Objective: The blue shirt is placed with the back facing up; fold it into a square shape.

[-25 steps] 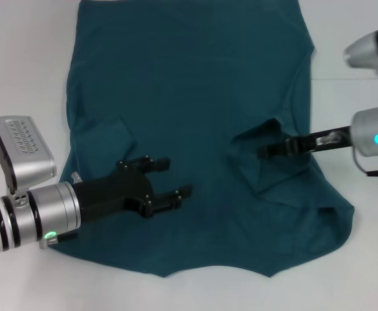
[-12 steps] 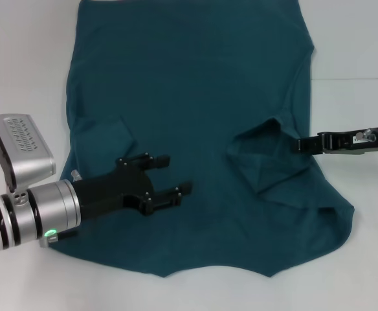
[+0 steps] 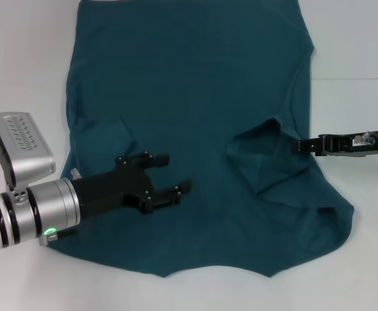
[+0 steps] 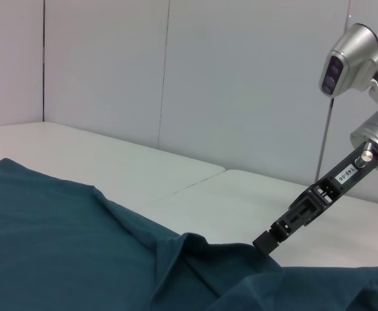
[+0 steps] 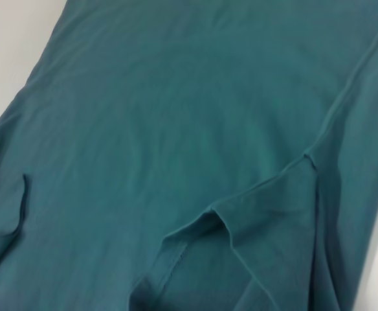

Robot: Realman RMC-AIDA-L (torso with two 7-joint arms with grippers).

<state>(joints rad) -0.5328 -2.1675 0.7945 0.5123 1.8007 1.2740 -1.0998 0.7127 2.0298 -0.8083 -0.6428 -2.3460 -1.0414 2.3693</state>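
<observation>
The large dark teal-blue cotton shirt (image 3: 189, 129) lies spread flat on the white counter (image 3: 21, 78), filling the middle of the head view from the top edge down to a wavy edge near the bottom. Its plain side faces up. Both short sleeves are turned inward onto the body: one makes a small flap at centre left, the other a raised, rumpled fold at centre right with an open pocket of cloth beneath its hem.

The left claw (image 3: 169, 175), black and mounted on a silver wrist, reaches in from the lower left of the frame and sits over the shirt's lower left part, just beside the folded left sleeve. Its two fingers are spread apart with nothing between them.

The right claw (image 3: 302, 146) comes in from the right edge at mid-height, its thin black fingers pointing at the folded right sleeve, with the tip at the shirt's right border. In the left wrist view the same claw (image 4: 265, 242) slants down to the cloth's raised edge; whether it is released or clenched cannot be told.
</observation>
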